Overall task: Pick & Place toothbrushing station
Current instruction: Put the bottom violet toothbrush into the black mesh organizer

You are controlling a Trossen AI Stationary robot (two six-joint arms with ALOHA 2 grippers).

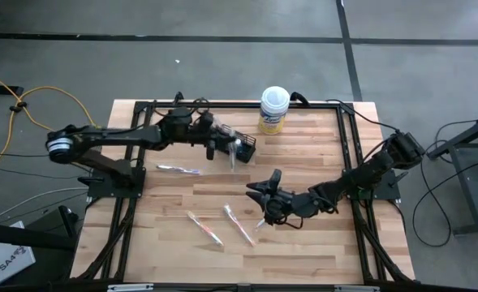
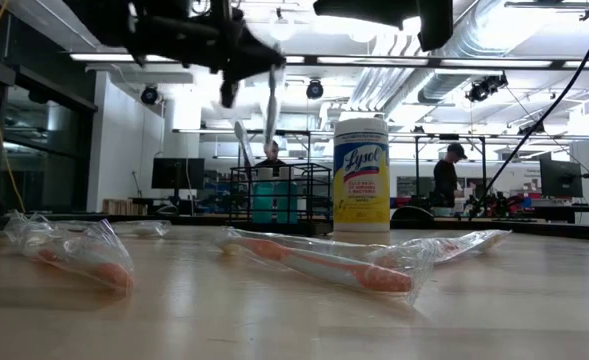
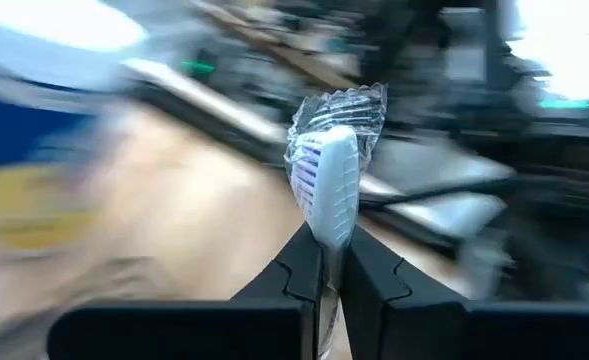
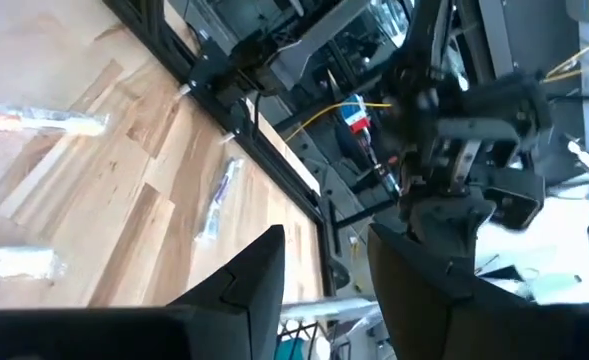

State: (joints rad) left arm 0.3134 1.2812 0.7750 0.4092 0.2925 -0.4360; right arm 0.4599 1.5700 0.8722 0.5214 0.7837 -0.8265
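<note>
My left gripper is clamped on a wrapped toothbrush beside the basket, upper centre; wipes canister behind. Right gripper gapes near two toothbrushes. Only the low view shows people behind.

The high view looks straight down on the whole wooden table from well above. The low view sits at tabletop height, facing level across to the yellow-labelled canister, shared with the high view, and the room beyond. The left wrist view looks closely past its own fingers. The right wrist view faces across the table toward the left arm.
</note>
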